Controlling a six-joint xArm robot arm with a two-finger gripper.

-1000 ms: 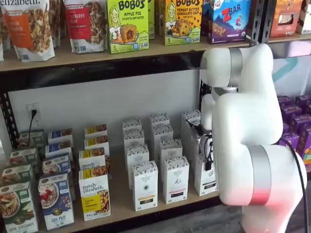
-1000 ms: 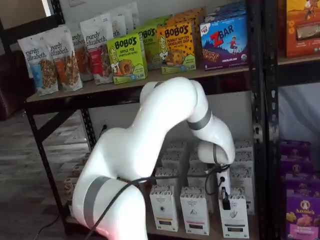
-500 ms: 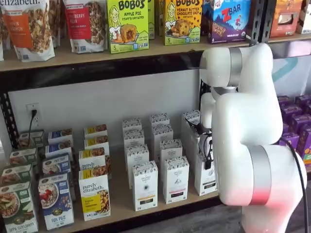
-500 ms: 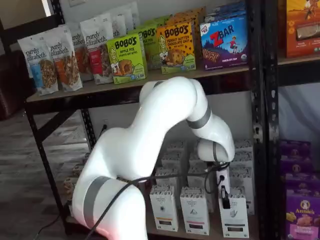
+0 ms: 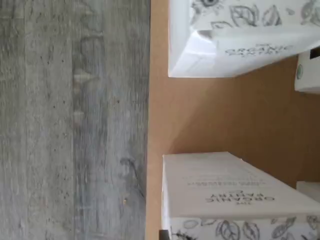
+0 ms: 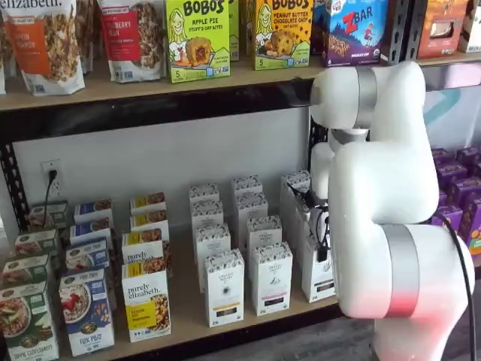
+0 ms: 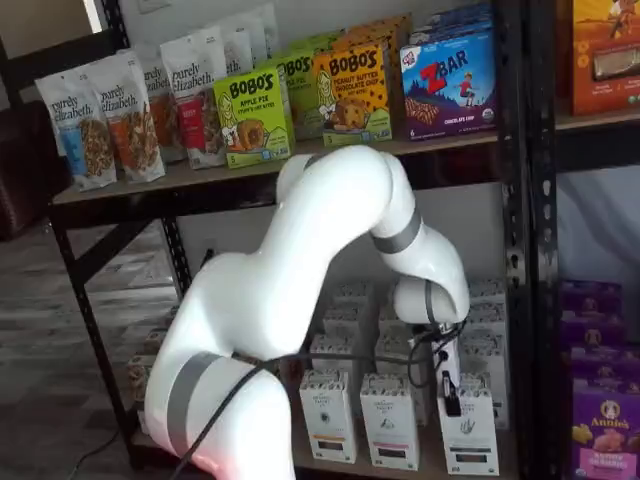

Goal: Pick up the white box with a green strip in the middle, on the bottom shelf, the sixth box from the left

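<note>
The white box (image 6: 319, 277) (image 7: 468, 436) stands at the front right of the bottom shelf (image 6: 180, 302), a tall white carton with a patterned top band and a dark strip low on its front. My gripper (image 6: 322, 242) (image 7: 448, 392) comes down onto its top from the bent white arm. Black fingers (image 7: 451, 404) lie against the carton's upper part, shut on it. The wrist view looks down at the tan shelf board (image 5: 200, 115) with two white leaf-patterned cartons (image 5: 240, 40) (image 5: 235, 195); a black fingertip just shows at the bottom edge.
More white cartons (image 6: 224, 287) (image 6: 271, 277) stand in rows left of the target. Yellow-labelled granola boxes (image 6: 146, 302) and cereal boxes (image 6: 86, 310) fill the shelf's left side. Purple boxes (image 7: 606, 425) sit beyond the black upright (image 7: 528, 250). Snack boxes line the upper shelf (image 6: 135, 84). Grey floor (image 5: 75, 120) lies below.
The arm's upper joints have risen slightly. The fingers have closed on the top of the white box, which stays in about the same place.
</note>
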